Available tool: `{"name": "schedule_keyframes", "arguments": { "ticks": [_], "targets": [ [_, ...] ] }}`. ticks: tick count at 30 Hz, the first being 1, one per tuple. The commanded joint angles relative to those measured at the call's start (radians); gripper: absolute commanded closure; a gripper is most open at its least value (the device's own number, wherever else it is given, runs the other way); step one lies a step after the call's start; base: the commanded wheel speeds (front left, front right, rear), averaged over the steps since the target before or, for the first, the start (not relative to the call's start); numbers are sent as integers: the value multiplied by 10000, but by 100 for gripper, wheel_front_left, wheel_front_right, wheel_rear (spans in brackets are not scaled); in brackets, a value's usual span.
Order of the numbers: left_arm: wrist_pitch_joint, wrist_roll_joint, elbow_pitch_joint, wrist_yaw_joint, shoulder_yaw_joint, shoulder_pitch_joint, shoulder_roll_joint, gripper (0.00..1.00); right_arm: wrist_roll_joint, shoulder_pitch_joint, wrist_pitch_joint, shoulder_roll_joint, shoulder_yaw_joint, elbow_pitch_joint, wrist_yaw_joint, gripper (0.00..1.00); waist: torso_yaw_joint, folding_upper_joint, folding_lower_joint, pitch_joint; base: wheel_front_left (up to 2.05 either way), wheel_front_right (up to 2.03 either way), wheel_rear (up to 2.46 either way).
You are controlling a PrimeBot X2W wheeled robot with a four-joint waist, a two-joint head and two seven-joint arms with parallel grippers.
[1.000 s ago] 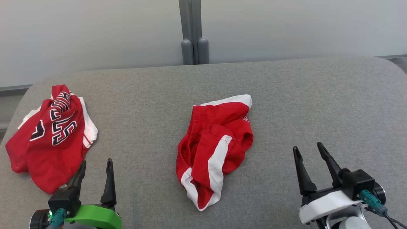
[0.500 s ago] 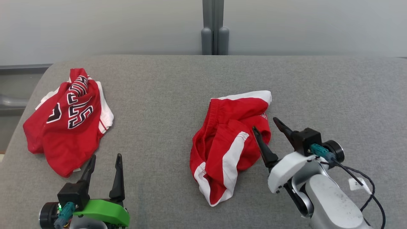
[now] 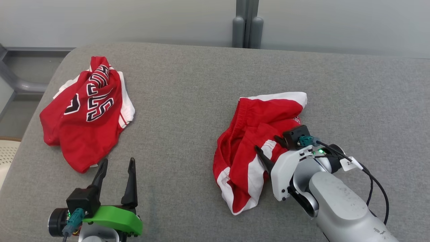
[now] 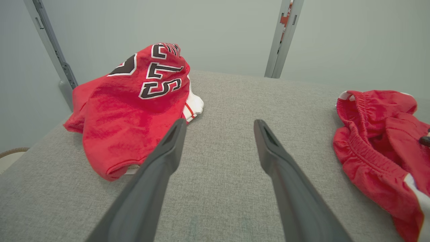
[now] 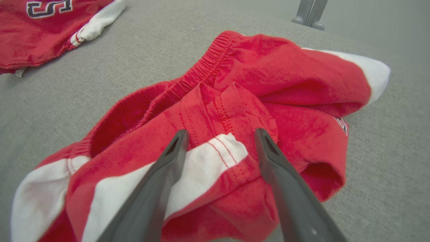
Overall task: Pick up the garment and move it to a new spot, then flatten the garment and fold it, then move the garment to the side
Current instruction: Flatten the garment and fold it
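Task garment: the red shorts with white side stripes lie crumpled right of centre in the head view, on the grey padded surface. They are not yet lifted.
Right gripper: the right gripper sits over the shorts' right part with its fingers spread. In the right wrist view the tips straddle the stitched end of a white stripe and pinch nothing.
What changed: a second ago this gripper rested at the lower right of the head view, well apart from the shorts, and it has since reached up and left onto them. The head camera has swung too, so the drift of both garments across the frame is not cloth moving.
Left gripper: the left gripper stays at lower left, fingers spread and empty.
Other garment: a red jersey lies at upper left, untouched.
Meaning: the pick-up is probably just beginning, and closing on that raised fold looks like the next move.
Risk: the fingers may catch only the top layer of the bunch.
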Motion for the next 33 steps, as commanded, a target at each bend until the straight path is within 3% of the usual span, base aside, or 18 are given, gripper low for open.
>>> {"name": "schedule_keyframes", "arguments": {
  "ticks": [1, 4, 5, 6, 12, 18, 26, 33],
  "targets": [
    [-3, -83, 25, -21, -3, -155, 5, 0, 173, -107, 225, -22, 121, 152, -7, 0, 48, 0, 0, 30, 0, 0, 0],
    [-3, -80, 26, -22, -11, -175, -14, 0, 492, -128, 572, -43, 368, 280, -7, 0, 79, 0, 0, 52, 0, 0, 0],
    [-3, -79, 25, -23, -3, -177, -17, 0, 602, -107, 687, -48, 472, 295, -7, 69, 77, 0, 0, 52, 0, 0, 0],
    [-3, -77, 21, -23, 8, -170, -20, 0, 699, -95, 740, -71, 528, 275, -7, 100, 70, 0, 0, 52, 0, 0, 0],
    [-3, -85, 35, -25, 95, -47, -35, 0, 955, 1, 430, -227, 611, 73, -7, 100, -58, 0, 0, -15, 0, 0, 0],
    [-3, 3, 14, -26, 188, 94, -37, 0, 814, 91, -540, -450, 211, -247, -8, 100, -368, 0, 0, -191, 0, 0, 0],
    [-3, 65, -28, -28, 299, 269, -39, 0, 466, 823, -1754, -1054, -1152, -994, -8, 100, -1024, 0, 0, -375, 0, 0, 0],
    [-3, 101, -71, -31, 346, 371, -39, 0, 433, 2267, -2090, -1520, -2708, -1973, -7, 100, -1505, 0, 0, -477, 0, 0, 0]
  ]
}}
